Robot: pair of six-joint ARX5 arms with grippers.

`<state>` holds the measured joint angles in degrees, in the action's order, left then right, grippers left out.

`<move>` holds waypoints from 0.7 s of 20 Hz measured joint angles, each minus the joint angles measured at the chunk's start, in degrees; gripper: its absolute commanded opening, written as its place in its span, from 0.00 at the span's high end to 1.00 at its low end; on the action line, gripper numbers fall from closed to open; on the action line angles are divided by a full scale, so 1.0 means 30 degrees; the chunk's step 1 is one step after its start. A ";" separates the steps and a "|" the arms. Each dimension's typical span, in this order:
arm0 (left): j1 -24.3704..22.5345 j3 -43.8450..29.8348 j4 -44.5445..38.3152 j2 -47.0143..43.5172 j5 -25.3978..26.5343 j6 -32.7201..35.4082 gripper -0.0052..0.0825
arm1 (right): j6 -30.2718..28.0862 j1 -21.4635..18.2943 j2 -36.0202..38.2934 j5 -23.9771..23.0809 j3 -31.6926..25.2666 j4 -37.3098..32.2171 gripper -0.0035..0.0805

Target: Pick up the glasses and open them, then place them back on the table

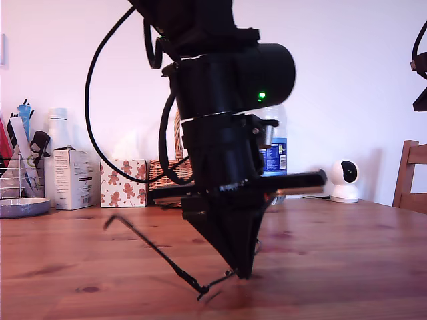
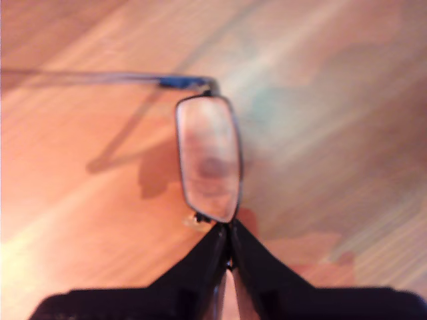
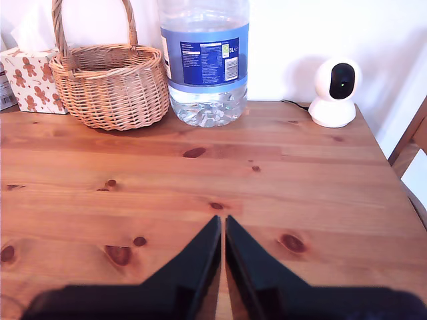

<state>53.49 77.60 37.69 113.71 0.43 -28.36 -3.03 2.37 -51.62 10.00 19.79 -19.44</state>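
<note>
The glasses [image 1: 203,288] [image 2: 208,160] are thin and black-framed, and they hang tilted just above the table [image 1: 347,253] [image 2: 333,100]. My first gripper [image 1: 243,272] [image 2: 229,230] points down in the middle of the exterior view, shut on the frame at the end of one lens. One temple arm [image 1: 143,243] [image 2: 100,79] is unfolded and slants up toward the exterior view's left. My second gripper [image 3: 222,233] is shut on nothing, high over bare table [image 3: 300,167].
A wicker basket [image 3: 110,83], a large water bottle [image 3: 205,60], a white camera [image 3: 335,90] [image 1: 344,180] and a gingerbread tissue box [image 1: 123,181] line the back wall. A utensil rack [image 1: 23,180] stands at the exterior view's left, a chair [image 1: 412,177] at its right. Part of another arm [image 1: 420,67] shows there.
</note>
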 measured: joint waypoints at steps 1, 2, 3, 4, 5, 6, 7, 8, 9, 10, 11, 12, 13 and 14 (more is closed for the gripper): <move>-0.0138 0.0000 -0.0007 0.0000 -0.0124 0.0000 0.96 | 0.0007 0.0000 0.0000 0.0000 0.0000 -0.0007 0.97; -0.0233 0.0000 -0.0036 0.0000 -0.0153 0.0000 0.96 | 0.0007 -0.0007 0.0000 0.0044 0.0000 -0.0015 0.97; -0.0270 0.0000 -0.0109 0.0000 -0.0270 -0.0007 0.96 | 0.0022 0.0000 0.0000 0.0066 0.0000 -0.0015 0.97; -0.0277 0.0000 -0.0204 0.0000 -0.0459 -0.0007 0.96 | 0.0022 0.0000 0.0000 0.0066 0.0000 -0.0015 0.97; -0.0270 0.0000 -0.0291 0.0000 -0.0831 -0.0007 0.96 | 0.0058 0.0000 0.0000 0.0073 0.0000 -0.0022 0.97; -0.0262 0.0000 -0.0306 0.0000 -0.1151 -0.0007 0.96 | 0.0058 0.0000 0.0000 0.0080 0.0000 -0.0022 0.97; -0.0255 0.0000 -0.0313 0.0000 -0.1370 -0.0007 0.96 | 0.0066 -0.0007 0.0000 0.0095 0.0000 -0.0029 0.97; -0.0255 0.0000 -0.0306 0.0000 -0.1632 -0.0007 0.95 | 0.0066 0.0000 0.0000 0.0124 0.0000 -0.0029 0.97; -0.0262 0.0000 -0.0306 0.0000 -0.1851 -0.0007 0.95 | 0.0073 0.0000 0.0000 0.0291 0.0000 -0.0036 0.97; -0.0262 0.0000 -0.0306 0.0000 -0.1996 -0.0007 0.95 | 0.0073 0.0000 0.0000 0.0474 0.0000 -0.0044 0.97; -0.0262 0.0000 -0.0306 0.0000 -0.2047 -0.0007 0.95 | 0.0087 0.0000 0.0000 0.0488 0.0000 -0.0051 0.97; -0.0262 0.0000 -0.0306 0.0000 -0.2055 -0.0007 0.92 | 0.0204 0.0000 0.0000 0.0495 0.0000 -0.0051 0.97; -0.0262 0.0000 -0.0306 0.0000 -0.2055 -0.0007 0.86 | 0.0277 0.0000 0.0000 0.0510 0.0000 -0.0051 0.97; -0.0262 0.0007 -0.0299 0.0000 -0.2062 -0.0007 0.79 | 0.0415 0.0000 0.0000 0.0546 0.0000 -0.0058 0.97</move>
<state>52.71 77.62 36.80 113.71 -5.76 -28.38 -1.78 2.37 -51.62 11.64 19.79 -19.62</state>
